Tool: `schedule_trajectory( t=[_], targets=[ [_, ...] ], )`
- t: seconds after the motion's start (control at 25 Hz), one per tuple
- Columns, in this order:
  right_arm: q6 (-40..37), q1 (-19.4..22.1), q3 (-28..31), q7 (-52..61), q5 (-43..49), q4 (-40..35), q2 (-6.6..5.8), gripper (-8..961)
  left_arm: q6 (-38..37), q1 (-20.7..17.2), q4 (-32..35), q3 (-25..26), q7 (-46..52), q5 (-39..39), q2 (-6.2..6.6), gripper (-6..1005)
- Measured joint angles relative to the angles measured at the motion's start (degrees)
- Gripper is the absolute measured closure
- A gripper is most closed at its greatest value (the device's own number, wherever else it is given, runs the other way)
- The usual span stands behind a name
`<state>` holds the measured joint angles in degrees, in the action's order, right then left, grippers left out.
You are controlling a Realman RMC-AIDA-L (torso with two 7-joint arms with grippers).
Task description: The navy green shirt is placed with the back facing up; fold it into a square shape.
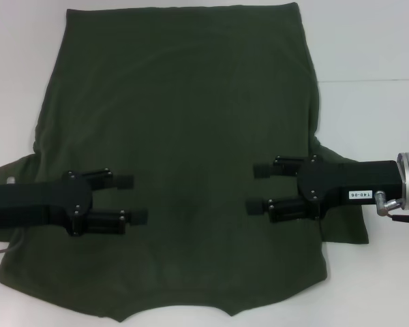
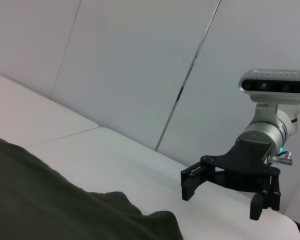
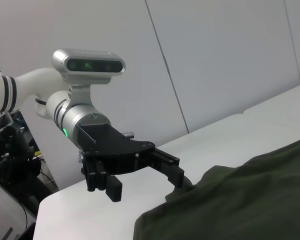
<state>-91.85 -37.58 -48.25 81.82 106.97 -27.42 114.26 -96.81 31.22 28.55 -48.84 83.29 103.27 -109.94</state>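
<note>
Shirt lying spread flat, both grippers hovering over it with fingers apart.

The dark olive-green short-sleeved cloth shirt (image 1: 191, 157) is lying plain side up on the white table (image 1: 375, 41), covering most of the surface, with its straight hem toward the far edge and its sleeves sticking out at either side near the robot. The black left gripper (image 1: 131, 199) is reaching in from the left over the shirt's left part, its two fingers standing apart and gripping nothing. The black right gripper (image 1: 257, 187) is coming in from the right over the opposite part, fingers likewise spread and empty, pointing toward the other gripper. In the wrist views each gripper is showing clear of the cloth, the left gripper (image 3: 142, 180) just above a rumpled edge of the shirt (image 3: 250, 200), the right gripper (image 2: 222, 197) above the shirt.
</note>
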Motion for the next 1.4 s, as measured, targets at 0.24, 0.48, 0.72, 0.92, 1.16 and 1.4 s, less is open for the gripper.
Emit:
schedule_trajectory(
  t=[0.24, 0.48, 0.72, 0.92, 1.16, 1.4],
  targets=[
    [0.01, 0.04, -0.23, 0.00, -0.04, 0.08, 0.08, 38, 0.28, 0.23, 0.01, 0.06, 0.06, 0.35, 0.09, 65],
    [-0.03, 0.01, -0.33, 0.00, -0.01, 0.09, 0.30, 39, 0.29, 0.23, 0.01, 0.06, -0.11, 0.36, -0.04, 65],
    [-0.06, -0.03, -0.26, 0.00, 0.00, 0.09, 0.34, 39, 0.38, 0.18, 0.01, 0.06, -0.15, 0.36, -0.10, 65],
    [-0.08, -0.04, -0.03, -0.09, -0.01, 0.09, 0.34, 39, -0.16, 0.43, 0.00, 2.47, 4.20, 0.03, 0.02, 66],
    [0.00, 0.01, 0.00, -0.15, -0.22, 0.09, 0.36, 39, -0.07, 2.51, 0.29, 11.70, 28.91, 0.34, 2.69, 66],
    [0.31, -0.18, -0.02, 0.00, -0.09, 0.00, 0.40, 40, 0.98, 0.08, 3.77, 18.11, 46.64, 4.43, 5.46, 66]
  ],
)
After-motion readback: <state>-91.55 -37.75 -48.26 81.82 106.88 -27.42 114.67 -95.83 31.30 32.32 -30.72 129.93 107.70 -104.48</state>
